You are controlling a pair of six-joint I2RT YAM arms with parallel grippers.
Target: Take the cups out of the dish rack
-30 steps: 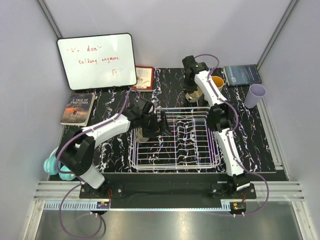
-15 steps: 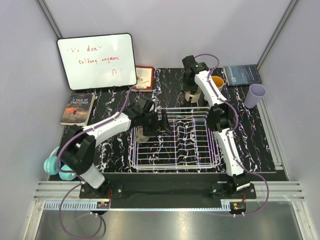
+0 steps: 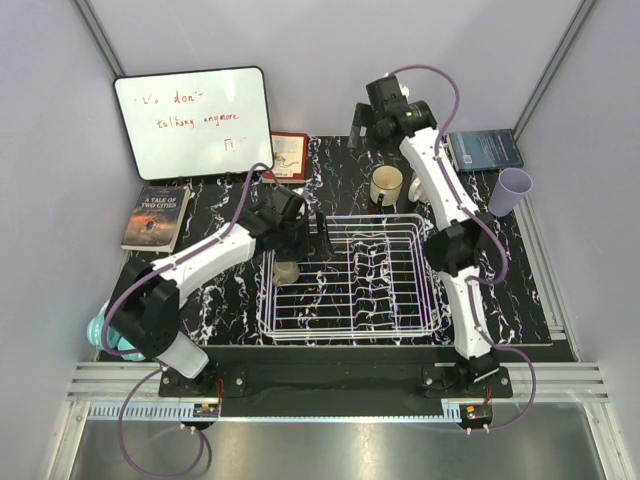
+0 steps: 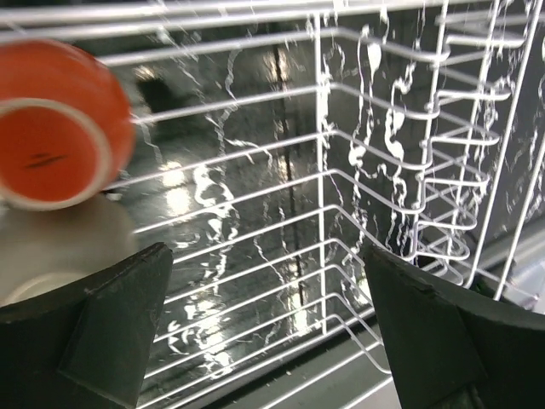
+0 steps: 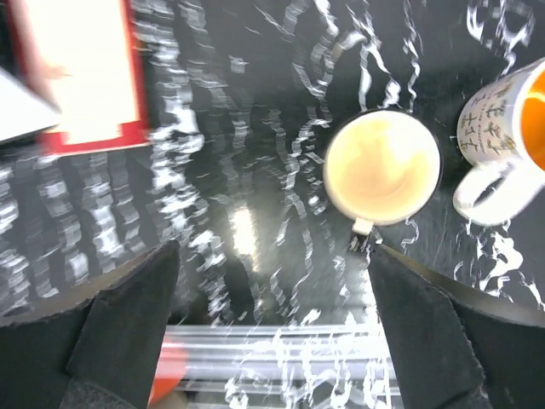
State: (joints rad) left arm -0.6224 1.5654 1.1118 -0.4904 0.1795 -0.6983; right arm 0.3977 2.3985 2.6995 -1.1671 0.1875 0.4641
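Stretching far back, right fingers (image 5: pixel 115 341) gape above cream mug (image 5: pixel 383 168); left fingers (image 4: pixel 98 332) gape near orange cup (image 4: pixel 53 128).

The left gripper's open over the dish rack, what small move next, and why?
Probably slide the left gripper sideways until the orange cup is centred in its jaws, then lower. The jaws stand open and empty, and in the wrist view the cup lies in the dish rack at the far left edge, not centred.
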